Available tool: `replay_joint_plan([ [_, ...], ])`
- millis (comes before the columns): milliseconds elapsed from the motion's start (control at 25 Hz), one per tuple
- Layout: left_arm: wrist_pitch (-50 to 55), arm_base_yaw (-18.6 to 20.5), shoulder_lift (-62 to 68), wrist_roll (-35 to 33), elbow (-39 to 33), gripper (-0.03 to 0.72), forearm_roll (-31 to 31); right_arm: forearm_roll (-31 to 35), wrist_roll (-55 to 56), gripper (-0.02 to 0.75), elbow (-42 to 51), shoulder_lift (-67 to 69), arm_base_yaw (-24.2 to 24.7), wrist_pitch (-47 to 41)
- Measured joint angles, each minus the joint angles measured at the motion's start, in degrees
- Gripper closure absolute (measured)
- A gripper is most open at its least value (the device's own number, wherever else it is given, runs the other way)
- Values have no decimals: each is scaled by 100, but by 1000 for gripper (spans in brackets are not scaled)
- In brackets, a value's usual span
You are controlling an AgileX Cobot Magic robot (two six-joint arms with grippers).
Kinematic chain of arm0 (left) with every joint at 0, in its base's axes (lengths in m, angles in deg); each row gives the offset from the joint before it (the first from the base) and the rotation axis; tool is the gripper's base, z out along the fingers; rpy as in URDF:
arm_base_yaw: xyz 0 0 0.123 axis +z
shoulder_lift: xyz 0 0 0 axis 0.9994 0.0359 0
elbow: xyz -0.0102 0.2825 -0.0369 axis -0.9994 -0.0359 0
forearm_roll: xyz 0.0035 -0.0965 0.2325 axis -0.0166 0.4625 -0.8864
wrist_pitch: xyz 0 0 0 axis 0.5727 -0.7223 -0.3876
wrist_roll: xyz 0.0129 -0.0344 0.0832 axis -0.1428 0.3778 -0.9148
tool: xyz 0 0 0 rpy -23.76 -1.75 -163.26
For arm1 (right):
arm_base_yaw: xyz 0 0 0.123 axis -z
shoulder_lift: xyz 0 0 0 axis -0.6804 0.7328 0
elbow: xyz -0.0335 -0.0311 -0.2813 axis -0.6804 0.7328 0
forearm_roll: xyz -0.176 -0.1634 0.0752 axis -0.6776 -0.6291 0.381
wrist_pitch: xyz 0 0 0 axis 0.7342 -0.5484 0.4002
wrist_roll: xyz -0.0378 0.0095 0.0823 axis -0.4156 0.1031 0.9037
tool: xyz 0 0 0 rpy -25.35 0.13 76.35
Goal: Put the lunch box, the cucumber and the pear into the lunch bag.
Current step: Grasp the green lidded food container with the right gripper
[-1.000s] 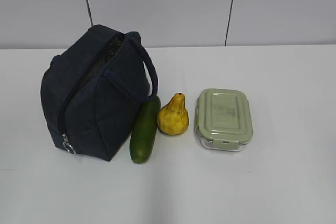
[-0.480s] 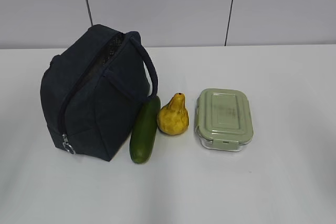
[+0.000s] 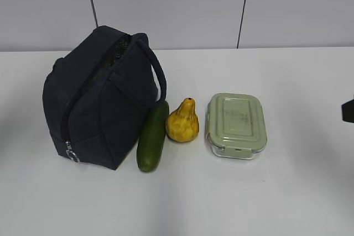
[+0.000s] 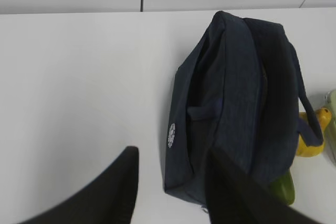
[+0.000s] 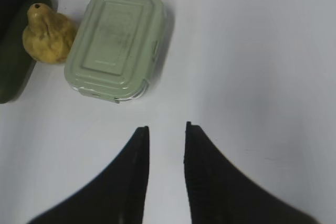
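1. A dark sliver of the right arm (image 3: 348, 110) is newly entering at the bench's (image 3: 310, 192) right edge; a second ago nothing was showing there.
2. The right pincer (image 5: 165, 129) is hovering part open and empty, near the lunch box (image 5: 116, 44).
3. The left pincer (image 4: 170, 169) is hanging part open and empty off to the left of the lunch bag (image 4: 231, 103).
4. The cucumber (image 3: 152, 136) is leaning against the bag, the pear (image 3: 183, 121) beside it; nothing is packed yet.
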Motion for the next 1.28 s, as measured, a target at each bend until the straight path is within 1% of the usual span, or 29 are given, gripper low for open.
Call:
replay_joint_plan([
  [80, 63, 0, 477, -315, 359, 432, 275, 425, -358, 542, -218, 477, 0, -25],
  [200, 289, 0, 1050, -1043, 801, 432, 838, 1162, -970, 542, -640, 1229, 0, -129],
  [240, 378, 0, 1197, -1258, 928, 432, 1001, 1266, -1057, 542, -706, 1330, 0, -144],
  [320, 561, 0, 1415, -1595, 1114, 432, 1263, 1679, -1339, 542, -1012, 1743, 0, -252],
  [360, 647, 0, 1488, -1784, 1186, 432, 1437, 1679, -1339, 542, -1012, 1743, 0, -252],
  [480, 870, 0, 1743, -2356, 1283, 432, 2085, 1941, -1495, 542, -1430, 2265, 0, -423],
  [600, 1070, 80, 2036, -2668, 1307, 433, 2477, 2030, -1547, 542, -1631, 2593, 27, -536],
  [640, 1122, 159, 2136, -2713, 1307, 433, 2545, 2073, -1562, 542, -1665, 2702, 68, -563],
  [720, 1236, 478, 2377, -2879, 1307, 433, 2816, 2144, -1637, 542, -1676, 2843, 177, -602],
  [760, 1309, 684, 2490, -2991, 1307, 433, 3020, 2307, -1813, 542, -1678, 2993, 315, -664],
  [800, 1371, 851, 2574, -3145, 1307, 433, 3321, 2331, -1838, 542, -1678, 3009, 355, -664],
  [840, 1378, 1035, 2659, -3314, 1307, 433, 3615, 2640, -2117, 542, -1678, 3157, 547, -774],
  [880, 1378, 1179, 2715, -3452, 1307, 433, 3833, 2816, -2263, 542, -1678, 3228, 635, -791],
  [920, 1378, 1273, 2752, -3528, 1307, 433, 3942, 3248, -2615, 542, -1678, 3383, 788, -862],
  [1000, 1393, 1321, 2815, -3703, 1307, 433, 4032, 3966, -3152, 542, -1688, 3666, 1043, -1048],
  [1040, 1439, 1321, 2861, -3764, 1307, 433, 4044, 4158, -3303, 542, -1688, 3748, 1087, -1103],
  [1120, 1499, 1295, 2912, -3815, 1307, 433, 4016, 4453, -3552, 542, -1688, 4101, 1178, -1149],
  [1200, 1499, 1276, 2930, -3829, 1307, 433, 3912, 4534, -3682, 542, -1688, 4336, 1201, -1149],
  [1280, 1478, 1276, 2930, -3835, 1307, 433, 3865, 4546, -3732, 525, -1700, 4479, 1201, -1103],
])
